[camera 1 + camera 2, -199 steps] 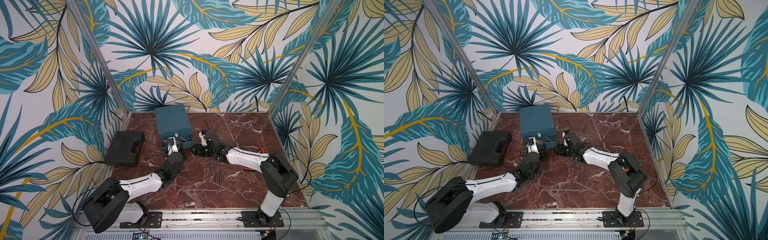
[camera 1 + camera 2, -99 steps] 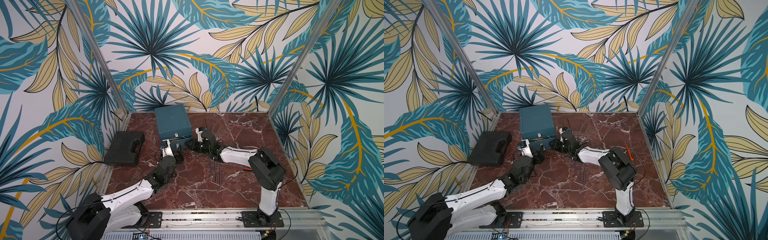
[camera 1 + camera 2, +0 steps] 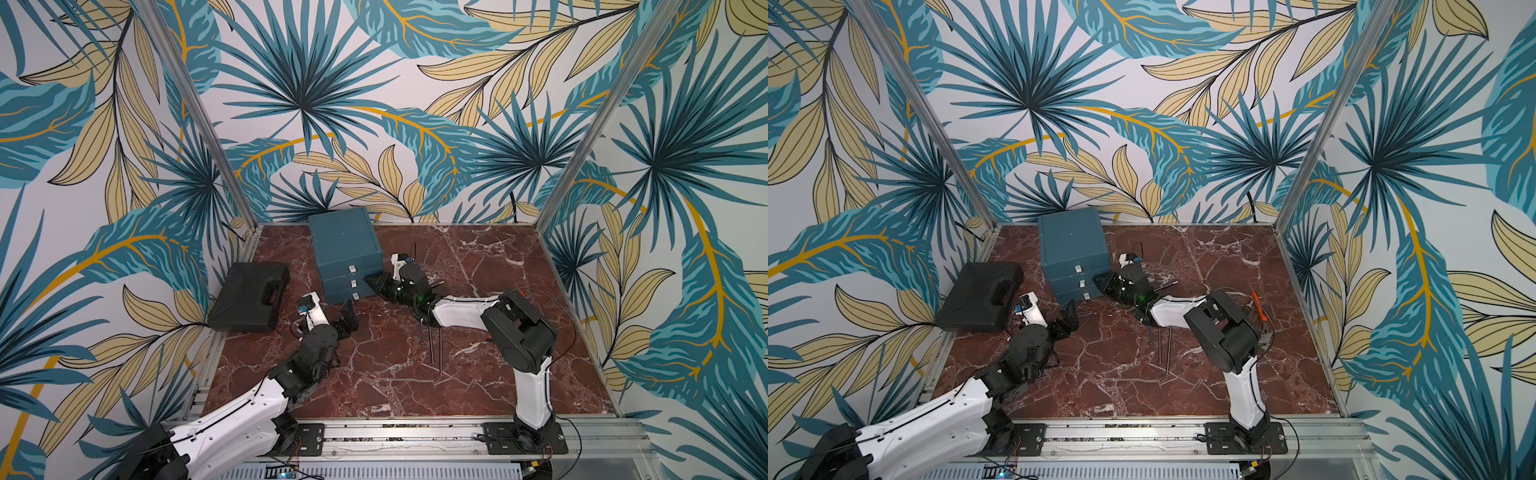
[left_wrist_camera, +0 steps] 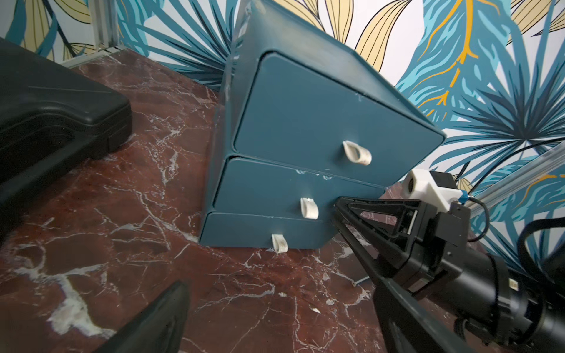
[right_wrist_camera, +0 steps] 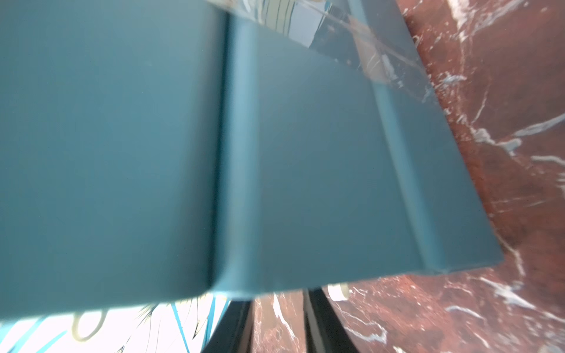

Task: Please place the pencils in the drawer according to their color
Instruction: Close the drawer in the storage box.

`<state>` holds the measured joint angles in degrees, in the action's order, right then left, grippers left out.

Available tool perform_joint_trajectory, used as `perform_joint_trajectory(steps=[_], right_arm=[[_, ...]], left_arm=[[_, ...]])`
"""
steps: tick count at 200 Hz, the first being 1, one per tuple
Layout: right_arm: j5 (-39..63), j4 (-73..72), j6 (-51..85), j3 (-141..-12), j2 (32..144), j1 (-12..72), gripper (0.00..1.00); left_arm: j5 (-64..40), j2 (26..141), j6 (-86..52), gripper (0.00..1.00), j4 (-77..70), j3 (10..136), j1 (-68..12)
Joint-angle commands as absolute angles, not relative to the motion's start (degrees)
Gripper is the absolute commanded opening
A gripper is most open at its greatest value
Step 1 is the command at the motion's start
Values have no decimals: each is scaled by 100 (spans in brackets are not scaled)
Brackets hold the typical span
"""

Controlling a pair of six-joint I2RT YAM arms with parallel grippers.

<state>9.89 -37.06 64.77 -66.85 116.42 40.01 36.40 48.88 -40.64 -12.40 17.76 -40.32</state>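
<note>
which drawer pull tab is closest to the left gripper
The bottom drawer's white tab, lowest of the three on the teal cabinet. The open left gripper sits low, just in front of it; the middle tab and top tab are higher up.

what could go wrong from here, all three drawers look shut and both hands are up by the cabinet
1. The right hand sits right at the cabinet's front corner. A push there may slide or turn the cabinet instead of opening a drawer.
2. The left hand hangs open just in front of the cabinet too, so the two hands might collide.
3. The dark pencils lie partly under the right arm. A low sweep could roll them away.
</note>
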Motion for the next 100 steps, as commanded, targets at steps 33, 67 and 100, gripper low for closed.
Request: perform_joint_trajectory(steps=[33, 67, 100], right_arm=[[398, -4026, 6645, -6294, 11558, 4403, 31], [161, -4134, 6624, -6085, 11624, 4812, 34], [185, -4451, 6823, -6141, 11987, 4878, 40]], left_arm=[[4052, 4541, -4599, 100, -719, 1632, -3946], [4176, 4228, -4733, 100, -431, 1532, -3845], [4131, 3929, -4755, 100, -142, 1479, -3675]])
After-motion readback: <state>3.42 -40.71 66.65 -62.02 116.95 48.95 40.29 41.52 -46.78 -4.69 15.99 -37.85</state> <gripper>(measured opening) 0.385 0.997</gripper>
